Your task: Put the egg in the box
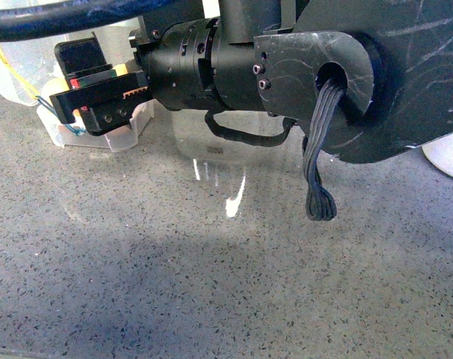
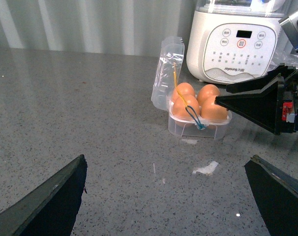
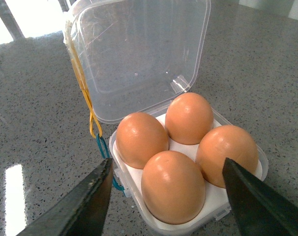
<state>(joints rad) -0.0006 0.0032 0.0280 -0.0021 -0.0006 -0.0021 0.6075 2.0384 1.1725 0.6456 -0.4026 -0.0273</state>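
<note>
Right gripper (image 3: 166,162) jaws are spread wide, holding nothing, just short of the box (image 3: 129,194). The egg (image 3: 171,187) sits in the cell nearest them. That makes four eggs, one per cell, with the lid (image 3: 139,59) standing open. Left gripper (image 2: 164,162) jaws are apart too, well back from the box, with bare surface (image 2: 90,98) in between. The right arm reaches in low and level.

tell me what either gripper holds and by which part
Nothing: left gripper and right gripper are both open and empty; four eggs sit in the egg case.
</note>
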